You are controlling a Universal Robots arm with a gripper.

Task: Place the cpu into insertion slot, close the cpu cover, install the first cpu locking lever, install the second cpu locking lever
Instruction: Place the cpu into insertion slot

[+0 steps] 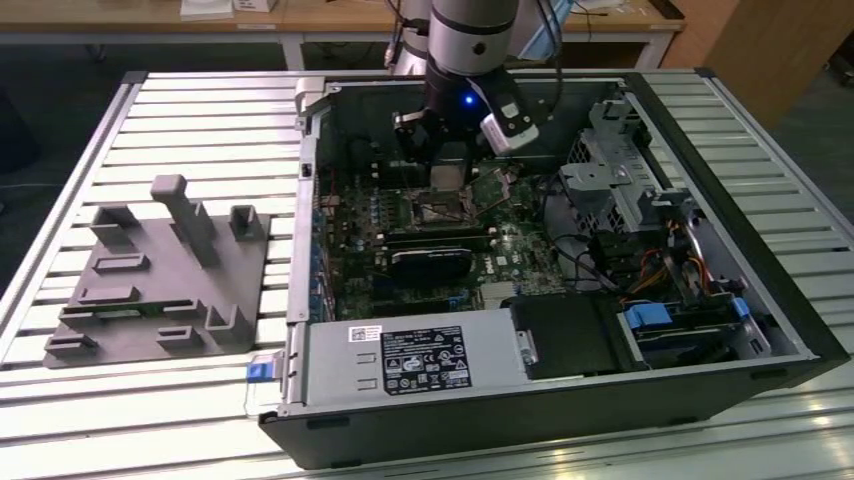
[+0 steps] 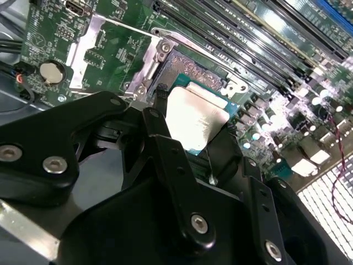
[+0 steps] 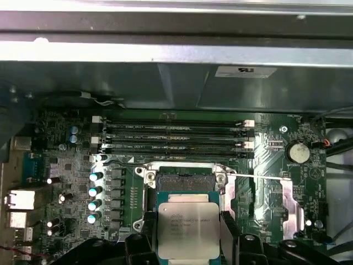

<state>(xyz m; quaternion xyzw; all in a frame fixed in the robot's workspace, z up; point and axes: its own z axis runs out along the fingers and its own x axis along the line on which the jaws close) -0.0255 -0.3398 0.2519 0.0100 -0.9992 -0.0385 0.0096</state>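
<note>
My claw [image 1: 447, 162] is clamped on the cpu [image 3: 187, 229], holding it just above the open socket [image 3: 185, 181].

In the exterior view, a grey moulded fixture [image 1: 154, 275] sits on the slatted table [image 1: 200, 110] toward nine o'clock. The open computer case [image 1: 747, 200] lies in the middle, and I reach into it from twelve o'clock, over the green motherboard [image 1: 514, 255]. In both wrist views my black fingers [image 3: 227, 237] pinch the chip by two opposite edges, silver top showing, not yet seated. The cpu cover [image 2: 81, 52] lies folded back beside the socket, green board showing through its window.
</note>
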